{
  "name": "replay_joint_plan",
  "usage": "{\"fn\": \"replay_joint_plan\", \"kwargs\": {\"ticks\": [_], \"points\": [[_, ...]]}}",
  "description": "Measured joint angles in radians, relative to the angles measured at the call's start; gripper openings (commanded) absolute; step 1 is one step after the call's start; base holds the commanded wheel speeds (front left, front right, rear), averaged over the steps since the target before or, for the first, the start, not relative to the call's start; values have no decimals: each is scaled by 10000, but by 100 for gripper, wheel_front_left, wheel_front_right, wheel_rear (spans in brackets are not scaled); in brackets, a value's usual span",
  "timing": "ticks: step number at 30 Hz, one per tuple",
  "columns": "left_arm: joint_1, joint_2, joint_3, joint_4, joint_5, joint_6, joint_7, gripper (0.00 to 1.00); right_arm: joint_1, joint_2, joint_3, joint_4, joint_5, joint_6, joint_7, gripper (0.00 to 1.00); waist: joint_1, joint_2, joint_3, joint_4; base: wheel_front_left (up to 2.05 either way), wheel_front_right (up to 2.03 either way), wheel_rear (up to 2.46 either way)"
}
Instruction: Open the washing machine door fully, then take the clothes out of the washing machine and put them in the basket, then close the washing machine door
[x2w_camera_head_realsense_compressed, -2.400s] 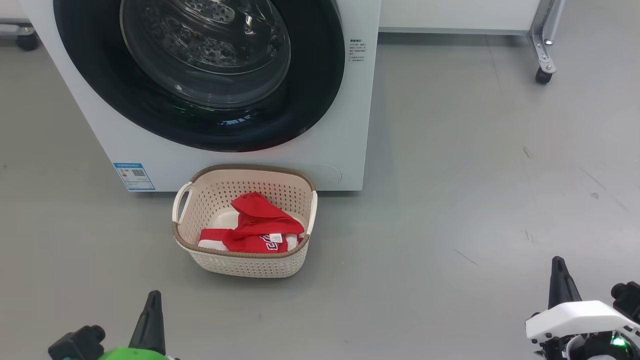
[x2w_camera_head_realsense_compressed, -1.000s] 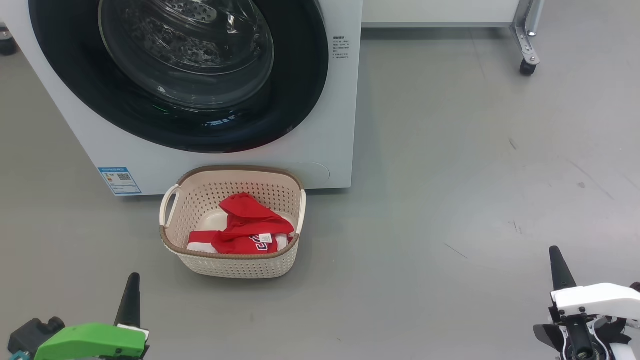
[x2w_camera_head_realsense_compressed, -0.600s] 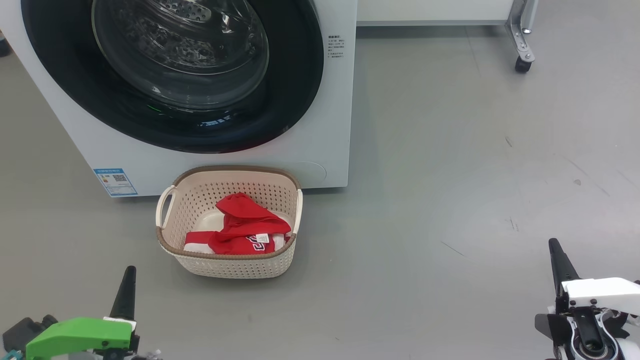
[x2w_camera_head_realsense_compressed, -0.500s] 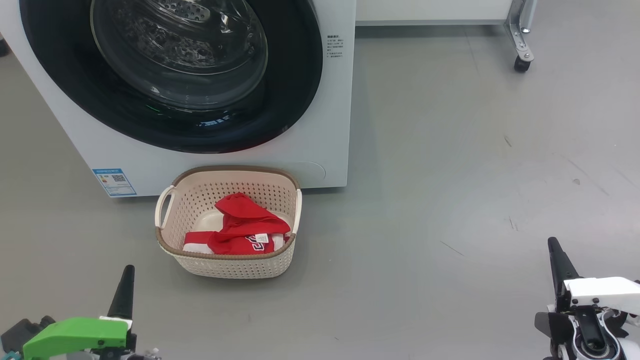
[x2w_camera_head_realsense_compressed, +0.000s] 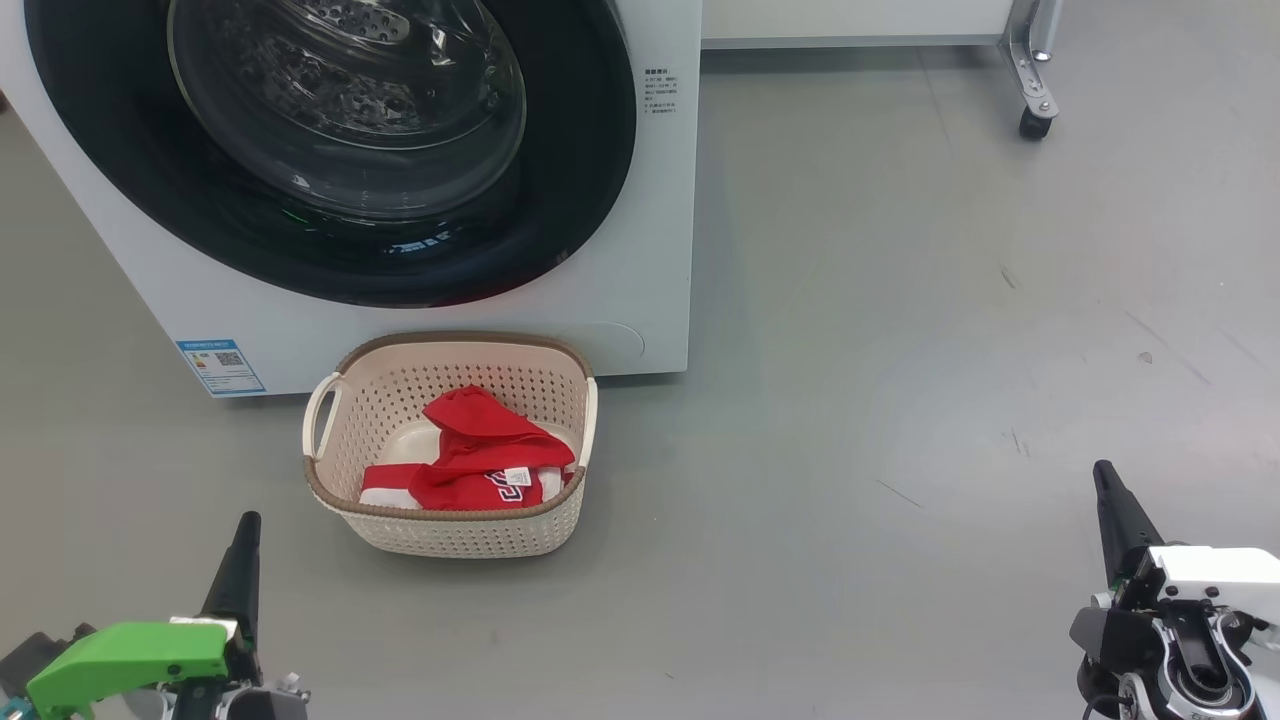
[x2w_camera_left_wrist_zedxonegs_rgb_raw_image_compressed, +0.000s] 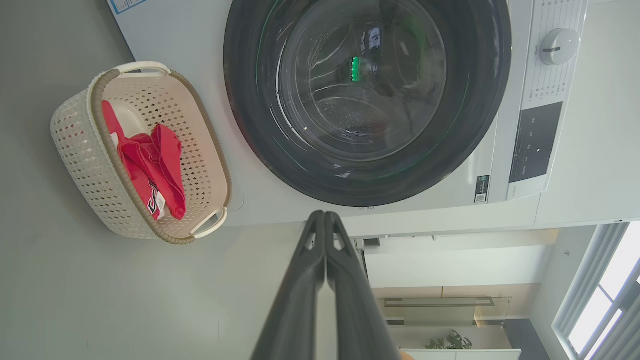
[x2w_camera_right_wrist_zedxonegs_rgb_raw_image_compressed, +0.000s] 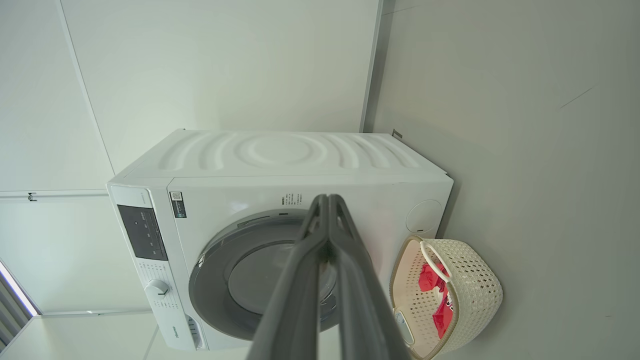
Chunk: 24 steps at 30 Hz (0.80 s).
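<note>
In the head view, the washing machine (x2w_camera_head_realsense_compressed: 660, 250) takes up the upper left of the frame, with the washing machine door (x2w_camera_head_realsense_compressed: 590, 200) lying flat against its white front, glossy black rim around the clear glass bowl. A small blue label (x2w_camera_head_realsense_compressed: 220, 367) sits at the machine's lower left corner. The basket (x2w_camera_head_realsense_compressed: 450, 342) stands on the grey floor (x2w_camera_head_realsense_compressed: 900, 350) just below the door, its far rim close to the machine's base. The clothes (x2w_camera_head_realsense_compressed: 480, 465) lie inside it, red with a white tag facing up. The left gripper (x2w_camera_head_realsense_compressed: 247, 522) rises from the lower left corner and the right gripper (x2w_camera_head_realsense_compressed: 1102, 470) from the lower right; both are well apart from the basket, and both are empty.

In the left wrist view (turned on its side), the left gripper's jaws are pressed together, nothing between them, at bottom centre. The door fills the upper middle, the basket with the red clothes sits at the left, and a white knob (x2w_camera_left_wrist_zedxonegs_rgb_raw_image_compressed: 559, 46) is at the upper right.

In the right wrist view, the right gripper's jaws are likewise together and bare at bottom centre. The machine lies across the middle, door flush with its front, and the basket holding the clothes is at the lower right.
</note>
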Motion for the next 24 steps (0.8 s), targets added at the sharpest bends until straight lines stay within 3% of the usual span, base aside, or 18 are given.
{"fn": "replay_joint_plan", "kwargs": {"ticks": [24], "points": [[-10, 0, 29, -2, -151, -2, 0, 0, -12, 0, 6, -2, 17, 0, -2, 0, 1, 0, 1, 2, 0, 0, 0]]}}
